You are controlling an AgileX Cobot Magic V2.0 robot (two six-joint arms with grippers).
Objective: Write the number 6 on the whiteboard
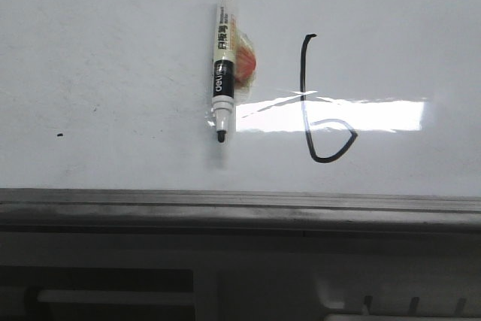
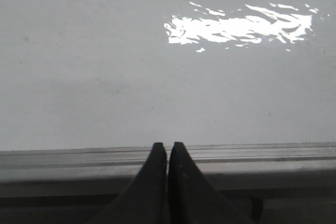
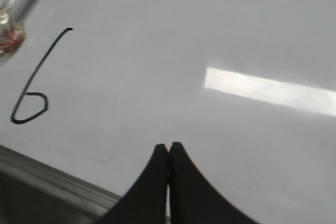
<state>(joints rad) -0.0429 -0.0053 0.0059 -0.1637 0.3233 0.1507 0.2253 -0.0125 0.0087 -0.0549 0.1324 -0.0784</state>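
Note:
A black hand-drawn number 6 stands on the white whiteboard, right of centre; it also shows in the right wrist view. A black-and-cream marker lies on the board just left of it, tip toward the near edge, with clear tape and a red patch beside it. My left gripper is shut and empty over the board's grey frame edge. My right gripper is shut and empty above bare board, to the right of the 6. Neither gripper shows in the front view.
A tiny black dot marks the board at the left. The grey metal frame runs along the near edge, with dark fixtures below it. A bright light reflection crosses the 6.

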